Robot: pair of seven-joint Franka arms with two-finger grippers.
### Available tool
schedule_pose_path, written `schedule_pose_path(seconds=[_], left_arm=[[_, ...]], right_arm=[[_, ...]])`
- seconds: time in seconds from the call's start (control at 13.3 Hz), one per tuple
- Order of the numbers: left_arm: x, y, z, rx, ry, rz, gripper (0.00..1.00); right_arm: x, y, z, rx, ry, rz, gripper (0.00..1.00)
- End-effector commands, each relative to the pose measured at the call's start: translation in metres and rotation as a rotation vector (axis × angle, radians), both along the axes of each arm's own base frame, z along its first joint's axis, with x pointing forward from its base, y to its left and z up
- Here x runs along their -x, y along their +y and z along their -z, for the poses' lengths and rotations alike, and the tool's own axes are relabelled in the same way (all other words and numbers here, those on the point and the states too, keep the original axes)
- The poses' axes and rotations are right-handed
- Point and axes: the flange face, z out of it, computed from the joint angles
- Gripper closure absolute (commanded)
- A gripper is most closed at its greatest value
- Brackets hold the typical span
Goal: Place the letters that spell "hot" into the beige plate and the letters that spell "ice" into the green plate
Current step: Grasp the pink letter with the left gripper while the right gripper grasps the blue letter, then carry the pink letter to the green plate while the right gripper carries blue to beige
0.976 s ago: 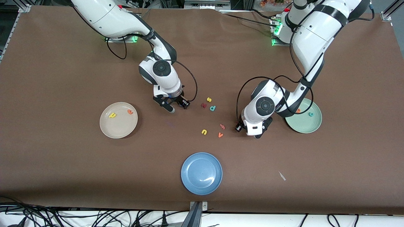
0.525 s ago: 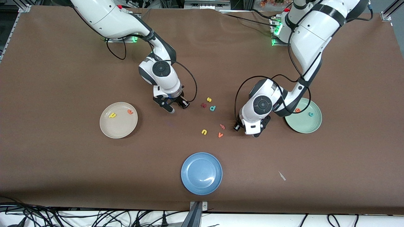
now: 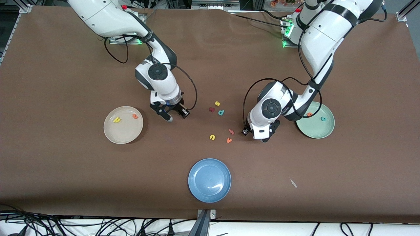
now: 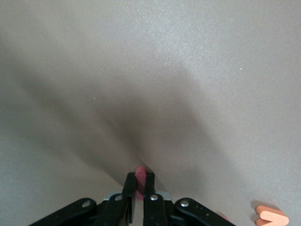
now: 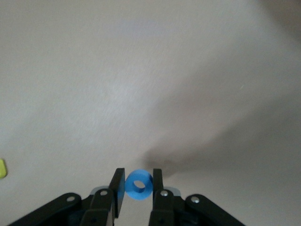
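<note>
My right gripper (image 5: 138, 176) is shut on the blue ring-shaped o (image 5: 139, 185). In the front view the right gripper (image 3: 168, 118) hangs over bare table between the beige plate (image 3: 111, 135) and the loose letters. That plate holds the yellow h (image 3: 116, 120) and the orange t (image 3: 135, 116). My left gripper (image 4: 139, 176) is shut on the dark red bar i (image 4: 140, 172). The left gripper (image 3: 264, 137) is low over the table beside the green plate (image 3: 315, 132). In the green plate lie the orange e (image 3: 309, 114) and the teal c (image 3: 323, 119).
Loose letters lie mid-table: a yellow s (image 3: 217, 103), a dark red letter (image 3: 211, 109), a teal p (image 3: 221, 112), a reddish letter (image 3: 231, 131), a yellow u (image 3: 212, 137) and an orange v (image 3: 229, 140). A blue plate (image 3: 209, 190) sits nearest the front camera.
The right arm has moved with its gripper away from the loose letters, toward the beige plate. The left gripper has shifted slightly toward the loose letters.
</note>
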Motion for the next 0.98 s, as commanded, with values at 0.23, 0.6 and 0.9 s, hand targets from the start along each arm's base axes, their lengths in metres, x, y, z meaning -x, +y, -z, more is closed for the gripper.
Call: schedule_pose_path(seconds=[0.23, 0.6, 0.9], left_arm=[[-0.018, 0.054, -0.051, -0.042, 0.093, 0.153, 1.00], [-0.021, 0.163, -0.121, 0.033, 0.263, 0.420, 1.00], [-0.009, 0.251, -0.112, 0.110, 0.368, 0.600, 1.00]], right_arm=[[0.003, -0.062, -0.028, 0.147, 0.035, -0.133, 0.73], [0.002, -0.113, -0.036, 0.198, 0.048, -0.235, 0.73], [-0.018, -0.161, -0.033, 0.225, 0.057, -0.302, 0.73]])
